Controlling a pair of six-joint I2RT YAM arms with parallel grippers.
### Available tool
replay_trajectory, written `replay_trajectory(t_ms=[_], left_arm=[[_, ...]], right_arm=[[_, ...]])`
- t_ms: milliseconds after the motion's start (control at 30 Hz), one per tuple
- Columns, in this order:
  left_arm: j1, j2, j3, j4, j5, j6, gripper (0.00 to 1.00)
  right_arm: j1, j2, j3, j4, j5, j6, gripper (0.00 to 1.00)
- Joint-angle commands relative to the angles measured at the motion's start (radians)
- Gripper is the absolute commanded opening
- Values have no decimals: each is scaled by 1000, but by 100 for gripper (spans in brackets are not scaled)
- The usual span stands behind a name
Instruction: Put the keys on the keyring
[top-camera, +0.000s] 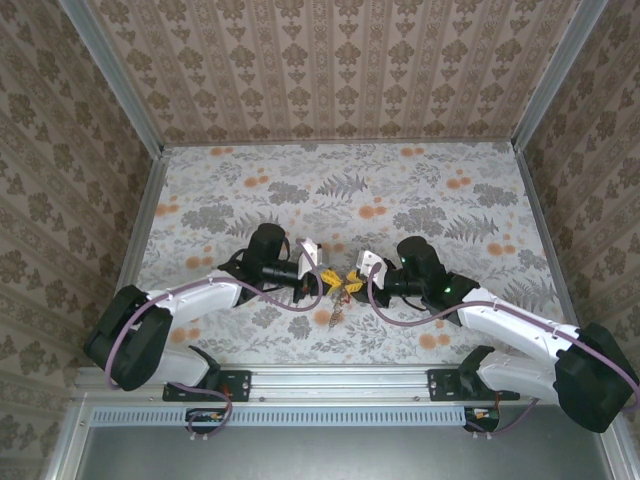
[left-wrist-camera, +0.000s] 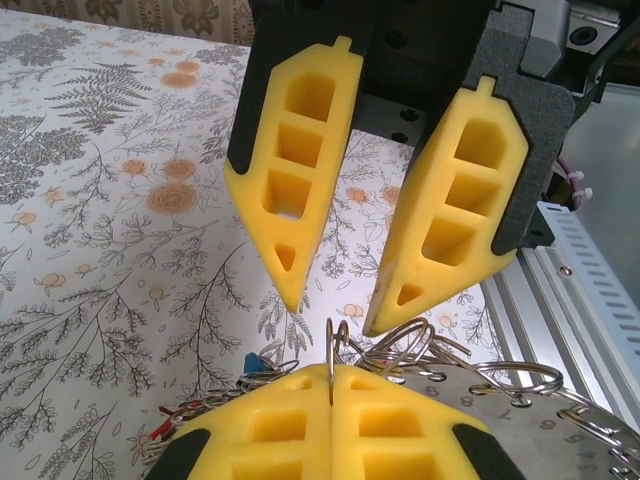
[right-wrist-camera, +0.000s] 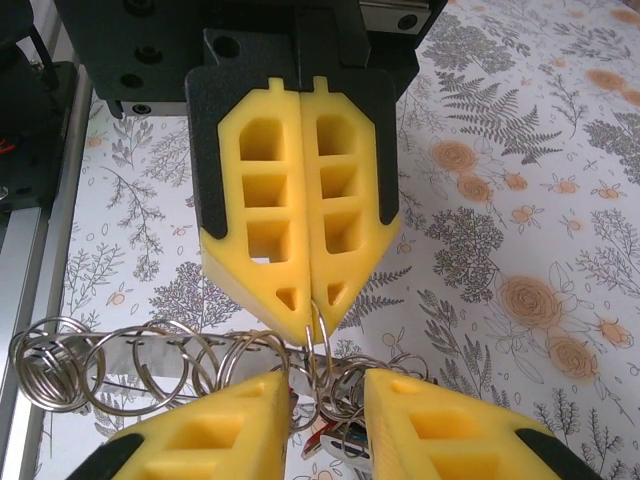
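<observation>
My left gripper (left-wrist-camera: 330, 372) is shut on a thin silver wire keyring (left-wrist-camera: 331, 345), which stands on edge between its yellow fingertips. Facing it tip to tip, my right gripper (right-wrist-camera: 325, 378) is open, its jaws standing either side of that keyring (right-wrist-camera: 322, 335) and a tangle of small rings. The keys (right-wrist-camera: 340, 442), tiny with red and blue heads, hang in the tangle under the right jaws. A blue key head (left-wrist-camera: 253, 360) peeks out left of my left fingers. From above, both grippers (top-camera: 325, 278) (top-camera: 355, 282) meet over the bunch (top-camera: 340, 290) near the table's front.
A flat metal plate (left-wrist-camera: 520, 410) stamped with numbers carries a row of several wire rings (right-wrist-camera: 100, 365) beside the bunch. The aluminium rail (top-camera: 330, 382) runs along the near edge. Patterned walls close the table on three sides.
</observation>
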Motion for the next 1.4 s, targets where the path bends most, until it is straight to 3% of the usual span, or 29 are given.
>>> replay_trajectory(t_ms=[0,267,367,567,667,800,1000,1367], left_arm=[[-12,-26,19,25,27,-4,0],[-24,-26,19,48,29,-15,0],[-25,-32,17,51,23,-17,0],[-27,-40,12,41,-5,-17,0],[-48,-50,36,-60,-72,52,14],[-76,-43,83,-177,-121,133,20],[-96,-29,116,-247,-148,181,21],[-105,0,147,-271,-131,197,13]], right_arm=[[4,-5,-3,30,-12,0,26],[3,33,-1,65,-28,18,15],[4,32,-10,64,-22,18,16],[3,11,-9,33,8,2,0],[4,9,41,-72,9,-28,0],[9,15,98,-173,1,-60,0],[21,38,160,-271,4,-94,0],[30,7,153,-231,-14,-87,0]])
